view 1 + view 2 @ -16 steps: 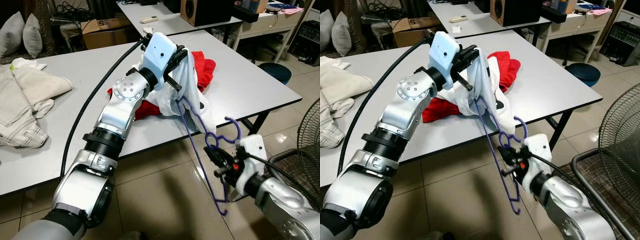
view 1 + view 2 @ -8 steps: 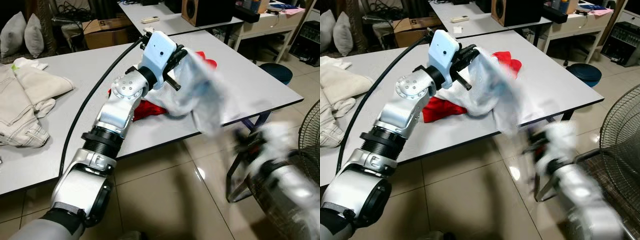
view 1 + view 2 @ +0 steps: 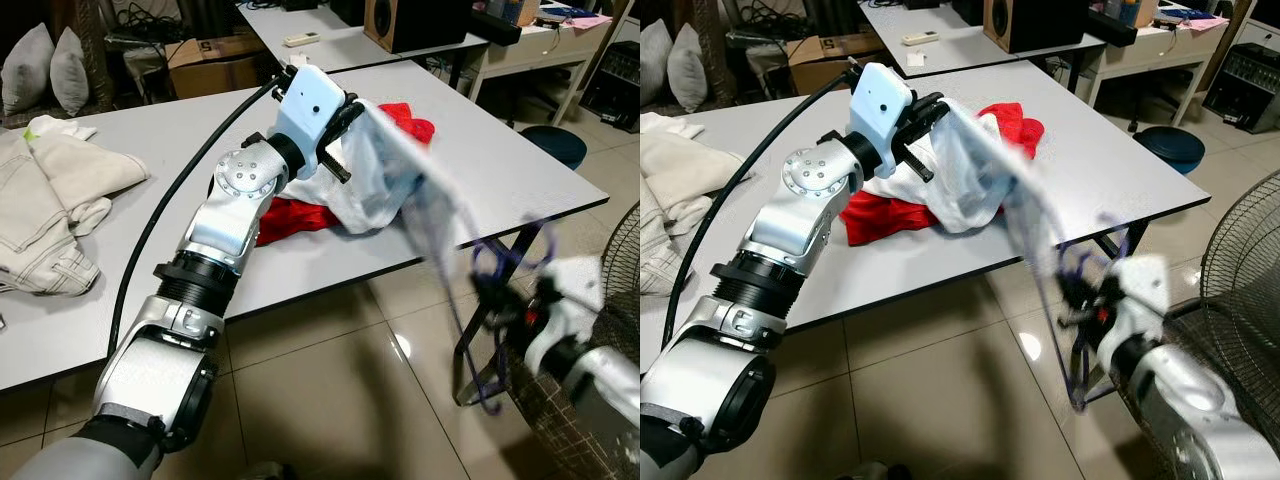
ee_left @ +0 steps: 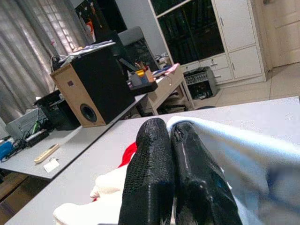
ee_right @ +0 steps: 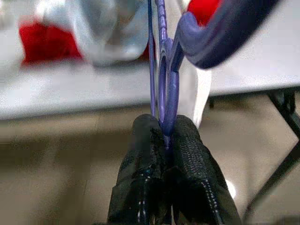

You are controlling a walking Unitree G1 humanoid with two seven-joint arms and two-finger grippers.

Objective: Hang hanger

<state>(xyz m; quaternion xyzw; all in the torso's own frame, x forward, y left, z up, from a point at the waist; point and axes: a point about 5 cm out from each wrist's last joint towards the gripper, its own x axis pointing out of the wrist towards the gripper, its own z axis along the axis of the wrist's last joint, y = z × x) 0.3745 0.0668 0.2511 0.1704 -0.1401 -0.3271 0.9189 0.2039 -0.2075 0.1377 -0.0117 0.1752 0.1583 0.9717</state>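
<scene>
A white garment [image 3: 385, 175] lies partly on a red garment [image 3: 290, 215] on the grey table [image 3: 150, 220]. My left gripper [image 3: 350, 112] hovers over the pile, shut on the white garment's upper edge [image 4: 225, 145], its fingers [image 4: 150, 178] pressed together. The cloth stretches, blurred, off the table's front edge toward a purple hanger [image 3: 488, 380]. My right gripper [image 3: 497, 312] holds that hanger low beside the table, above the floor. In the right wrist view its fingers [image 5: 140, 178] are clamped on the hanger's thin bars [image 5: 164, 70].
Beige clothes [image 3: 50, 200] are heaped on the table's left end. A fan's wire guard [image 3: 622, 250] stands close on the right by my right arm. Behind are a blue stool [image 3: 550, 142], a second table with a speaker [image 3: 420, 20], and a cardboard box [image 3: 210, 60].
My right gripper has swung right and away from the table edge with the hanger, drawing the white garment out taut. The left gripper has kept its hold and barely moved.
</scene>
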